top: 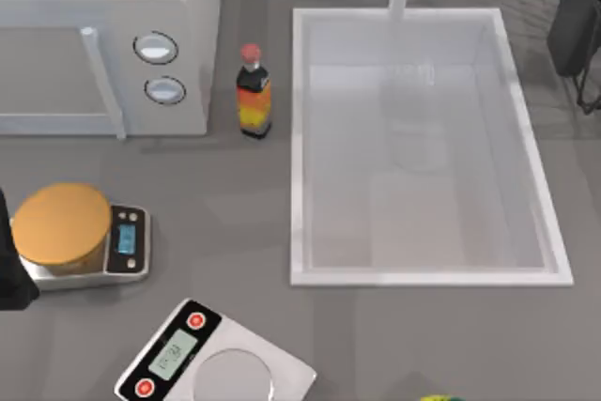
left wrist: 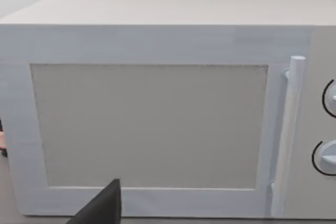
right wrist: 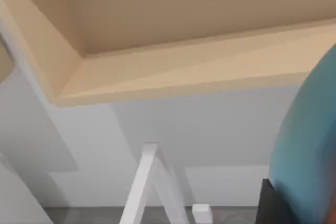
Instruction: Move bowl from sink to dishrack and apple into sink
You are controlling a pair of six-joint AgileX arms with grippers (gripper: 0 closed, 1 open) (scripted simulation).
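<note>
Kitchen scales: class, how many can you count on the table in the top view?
2. One scale sits at the table's left, carrying an orange disc; the other scale lies at the bottom edge, partly cut off.

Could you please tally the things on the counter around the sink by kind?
Microwave: 1
Sauce bottle: 1
Kitchen scales: 2
Orange disc on the left-hand scale: 1
Yellow-green thing at the near edge: 1
Total: 6

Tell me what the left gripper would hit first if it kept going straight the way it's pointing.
Most likely the microwave: the left wrist view faces its door squarely, with a dark left gripper tip low in front. How far off the door is, I can't judge.
</note>
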